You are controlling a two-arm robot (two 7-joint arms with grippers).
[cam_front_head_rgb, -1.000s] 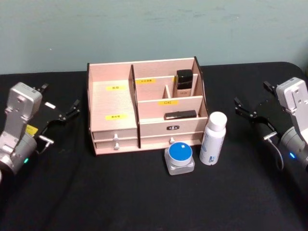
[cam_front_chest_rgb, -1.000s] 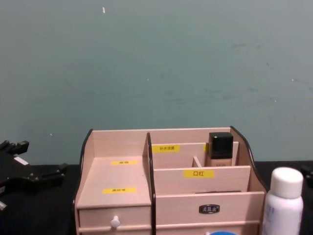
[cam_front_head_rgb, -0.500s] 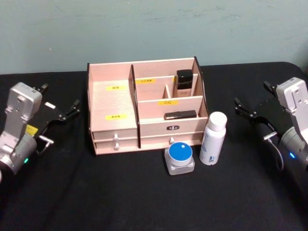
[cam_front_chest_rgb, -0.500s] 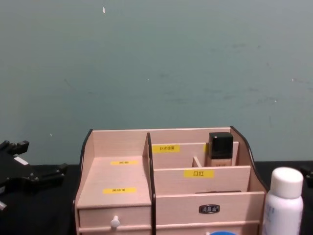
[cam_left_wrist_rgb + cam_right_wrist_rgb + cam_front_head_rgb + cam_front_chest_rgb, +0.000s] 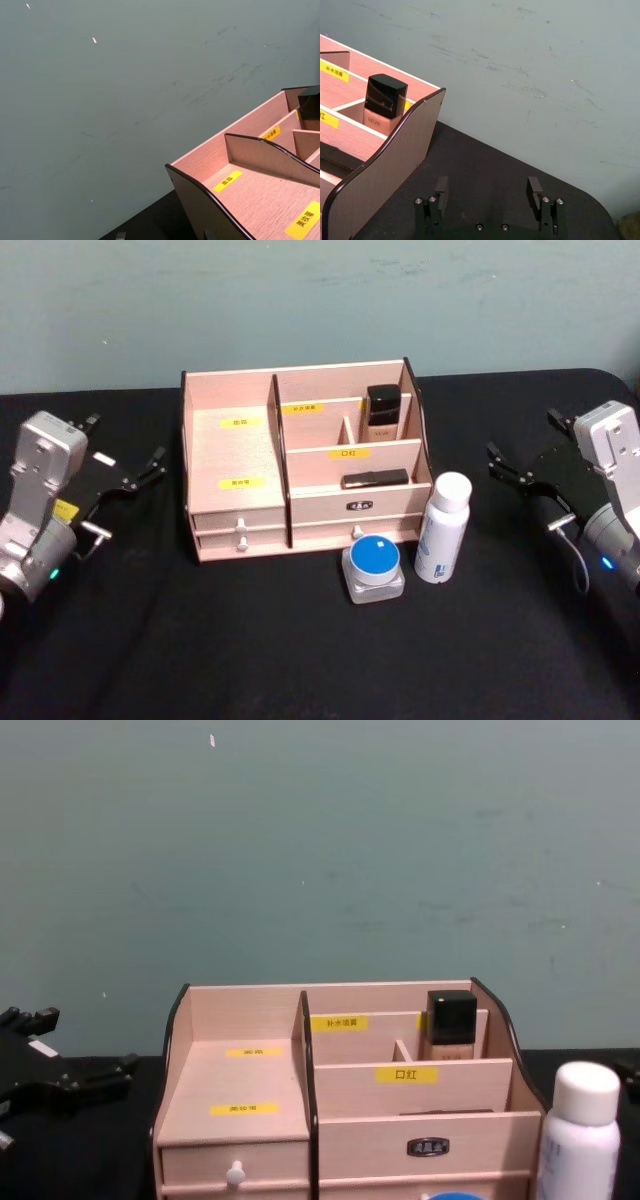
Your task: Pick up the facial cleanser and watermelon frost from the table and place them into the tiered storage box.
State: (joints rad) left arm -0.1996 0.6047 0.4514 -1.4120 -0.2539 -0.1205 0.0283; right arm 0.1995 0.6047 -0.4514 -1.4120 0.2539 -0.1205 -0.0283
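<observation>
Both arms are just parked out at the sides right now. The robot's left gripper [image 5: 127, 440] hangs over the black-clothed table [image 5: 250, 640], left of the light wooden tiered storage box with yellow labels [image 5: 232, 452]. Its fingers are spread wide with nothing in them. The right gripper [image 5: 522, 435] mirrors it on the other side, jaws apart and empty too. The tall white cylindrical facial cleanser bottle [image 5: 443, 528] stands upright on the cloth, just off the box's front right corner. The squat frosted watermelon frost jar with the round blue lid [image 5: 374, 568] sits just beside it on its left, in front of the drawers [image 5: 355, 531]. Inside the box, a beige bottle with a square black cap [image 5: 382, 412] stands in the back right compartment. A flat dark thing [image 5: 374, 479] lies on the tier below it.
</observation>
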